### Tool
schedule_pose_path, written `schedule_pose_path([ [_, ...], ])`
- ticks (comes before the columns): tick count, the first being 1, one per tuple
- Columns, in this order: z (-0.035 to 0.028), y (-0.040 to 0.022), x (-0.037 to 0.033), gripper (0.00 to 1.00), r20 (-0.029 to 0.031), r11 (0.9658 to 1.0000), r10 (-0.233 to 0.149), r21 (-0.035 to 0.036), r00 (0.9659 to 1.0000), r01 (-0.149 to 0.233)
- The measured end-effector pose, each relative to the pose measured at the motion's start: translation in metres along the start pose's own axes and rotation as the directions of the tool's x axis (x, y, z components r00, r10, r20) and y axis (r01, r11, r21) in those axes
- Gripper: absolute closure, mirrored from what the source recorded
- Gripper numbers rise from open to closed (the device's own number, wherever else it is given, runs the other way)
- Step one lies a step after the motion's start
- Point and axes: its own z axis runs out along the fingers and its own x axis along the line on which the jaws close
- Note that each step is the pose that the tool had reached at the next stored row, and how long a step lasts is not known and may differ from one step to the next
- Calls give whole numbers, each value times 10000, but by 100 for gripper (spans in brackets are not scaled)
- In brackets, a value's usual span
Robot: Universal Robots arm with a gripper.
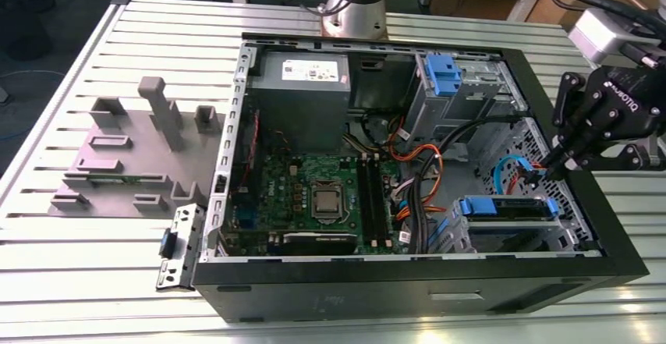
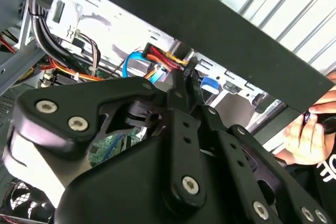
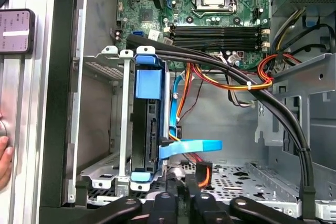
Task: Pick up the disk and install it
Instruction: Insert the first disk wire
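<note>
The disk (image 1: 507,207) sits in the lower drive cage at the case's corner on the exterior view's right, with its blue carrier rails showing. In the first wrist view the disk (image 3: 143,135) stands edge-on in the metal cage, a blue tab on top, and a flat blue data cable (image 3: 191,147) runs to its back. My gripper (image 1: 545,174) hangs at the case's wall on the exterior view's right, just beyond the disk. Its fingers (image 2: 181,85) are shut together. Their tips lie against a black connector with red and orange wires (image 2: 164,56); whether they pinch it is hidden.
The open case (image 1: 416,278) lies on a slatted table, with the motherboard (image 1: 312,196), a grey power supply (image 1: 302,86) and a blue upper bracket (image 1: 441,75) inside. A grey fixture (image 1: 136,149) stands on the exterior view's left. A person's hand (image 2: 304,135) is just outside the case.
</note>
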Motion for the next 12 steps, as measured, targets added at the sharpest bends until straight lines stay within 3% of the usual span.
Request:
schedule_pose_path([
  [1,0,-4,-1,82,-1,10000,0,0,10000,0],
  [2,0,-6,-2,76,-2,10000,0,0,10000,0],
  [12,12,-11,-6,78,-6,10000,1,6,10000,-1],
])
